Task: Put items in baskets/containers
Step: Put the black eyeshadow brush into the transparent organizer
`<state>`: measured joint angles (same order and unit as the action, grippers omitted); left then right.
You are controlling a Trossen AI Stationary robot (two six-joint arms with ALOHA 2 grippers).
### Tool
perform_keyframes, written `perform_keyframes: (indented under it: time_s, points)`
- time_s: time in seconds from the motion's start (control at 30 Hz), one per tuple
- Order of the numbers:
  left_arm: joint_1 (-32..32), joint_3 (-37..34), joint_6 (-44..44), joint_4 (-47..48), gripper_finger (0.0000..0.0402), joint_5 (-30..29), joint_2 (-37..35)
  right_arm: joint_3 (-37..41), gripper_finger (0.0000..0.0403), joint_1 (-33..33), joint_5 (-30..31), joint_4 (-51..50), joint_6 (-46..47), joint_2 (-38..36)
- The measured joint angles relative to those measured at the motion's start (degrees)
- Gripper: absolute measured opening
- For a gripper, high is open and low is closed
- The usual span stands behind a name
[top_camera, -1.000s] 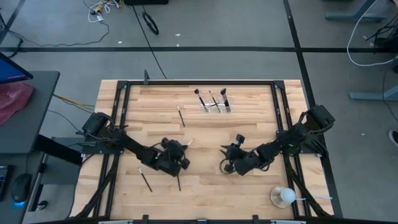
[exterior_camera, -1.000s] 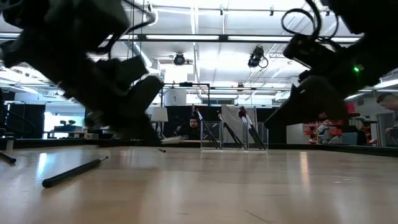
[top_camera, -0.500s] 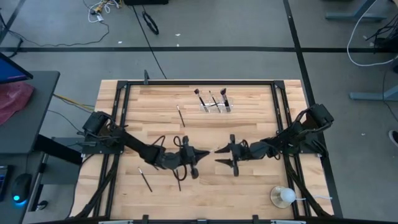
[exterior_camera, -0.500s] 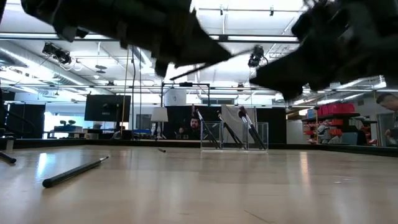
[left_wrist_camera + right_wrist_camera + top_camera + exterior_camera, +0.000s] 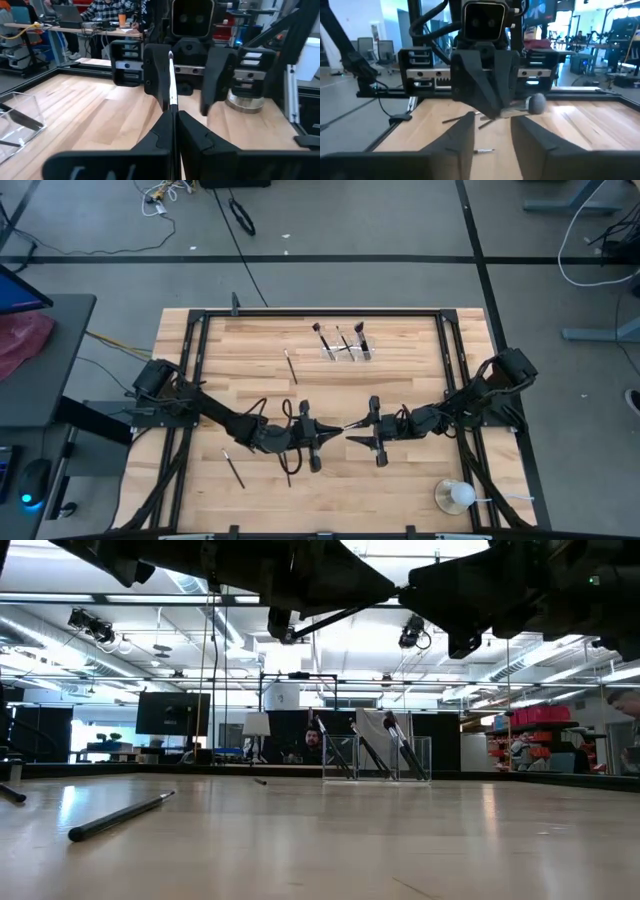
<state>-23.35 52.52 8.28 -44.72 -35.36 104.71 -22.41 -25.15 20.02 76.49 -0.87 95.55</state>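
**Brush held between my two grippers**

My left gripper (image 5: 318,436) is clamped tight on a makeup brush (image 5: 171,82), raised above the table (image 5: 400,380) near the clear organizer (image 5: 346,351). My right gripper (image 5: 352,433) faces it, fingers parted beside the brush tip.

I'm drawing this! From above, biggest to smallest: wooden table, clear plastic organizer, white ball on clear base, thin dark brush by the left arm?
Light wooden table
Clear plastic organizer and white ball on clear round base: about alike
Thin dark loose brush
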Motion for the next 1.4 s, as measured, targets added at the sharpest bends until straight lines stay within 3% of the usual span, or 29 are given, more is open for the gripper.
perform_keyframes:
  time_s: [0.3, 0.47, 0.6, 0.97, 1.4]
  points:
    - [-0.13, 0.00, 0.01, -0.06, 0.0014, 0.07, -0.04, 0.02, 0.0045, -0.21, 0.14, 0.68, -0.01, 0.00]
    - [-0.13, 0.01, 0.01, -0.04, 0.0014, 0.00, -0.05, 0.02, 0.0023, -0.21, 0.20, 0.79, 0.89, 0.00]
    - [-0.13, 0.01, 0.01, -0.03, 0.0014, -0.06, -0.07, 0.02, 0.0032, -0.21, 0.05, 0.83, 1.89, 0.00]
    - [-0.07, 0.01, 0.05, -0.01, 0.0014, -0.59, -0.11, 0.02, 0.0117, -0.25, -0.21, 1.86, 1.47, 0.02]
    - [-0.07, -0.01, 0.06, 0.46, 0.0014, -0.28, -0.11, 0.02, 0.0087, -0.17, -0.08, 2.45, 1.74, 0.02]
